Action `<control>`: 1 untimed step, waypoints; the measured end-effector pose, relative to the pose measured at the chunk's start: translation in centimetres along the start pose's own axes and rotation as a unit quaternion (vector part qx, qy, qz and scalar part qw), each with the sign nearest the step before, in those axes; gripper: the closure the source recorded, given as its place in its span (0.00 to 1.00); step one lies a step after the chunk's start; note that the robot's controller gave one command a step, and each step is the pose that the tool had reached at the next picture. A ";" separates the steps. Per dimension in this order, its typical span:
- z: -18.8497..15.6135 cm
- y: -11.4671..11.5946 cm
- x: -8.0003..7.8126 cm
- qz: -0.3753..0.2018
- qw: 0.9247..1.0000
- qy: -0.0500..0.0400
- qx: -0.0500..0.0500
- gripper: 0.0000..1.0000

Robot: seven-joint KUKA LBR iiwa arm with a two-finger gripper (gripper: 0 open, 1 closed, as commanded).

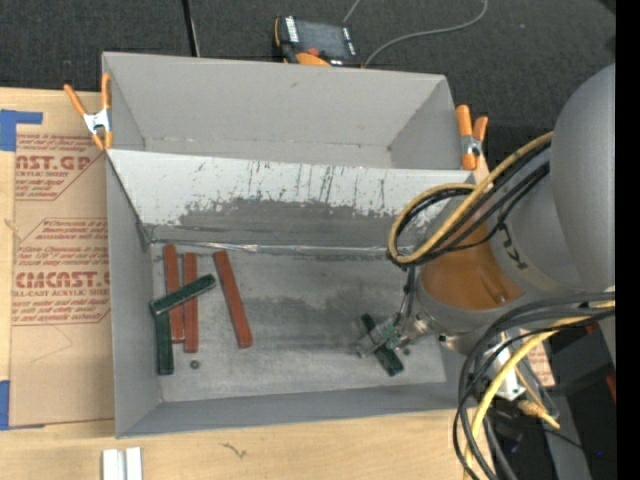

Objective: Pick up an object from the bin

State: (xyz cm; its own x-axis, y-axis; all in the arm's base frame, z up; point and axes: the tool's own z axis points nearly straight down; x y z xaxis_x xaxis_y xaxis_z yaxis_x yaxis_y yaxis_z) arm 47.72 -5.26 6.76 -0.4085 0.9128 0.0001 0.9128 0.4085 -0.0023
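Note:
My gripper point(388, 342) is down near the bin floor in the right front corner, under the orange cover of the wrist. A short dark green stick point(391, 362) lies slanted right under it, one end poking out toward the bin's front wall and the other end toward the back left. The gripper's body hides the stick's middle, so I cannot tell whether it is held.
At the left of the floor lie three red-brown sticks point(232, 300) side by side. Two dark green sticks point(183, 295) form an L there, one of them across the left two. A small dark speck point(194, 364) lies near them. The arm and its cables hang over the bin's right side.

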 end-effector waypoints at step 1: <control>-9.4 0.1 -0.1 -0.001 1.000 -0.002 -0.004 1.00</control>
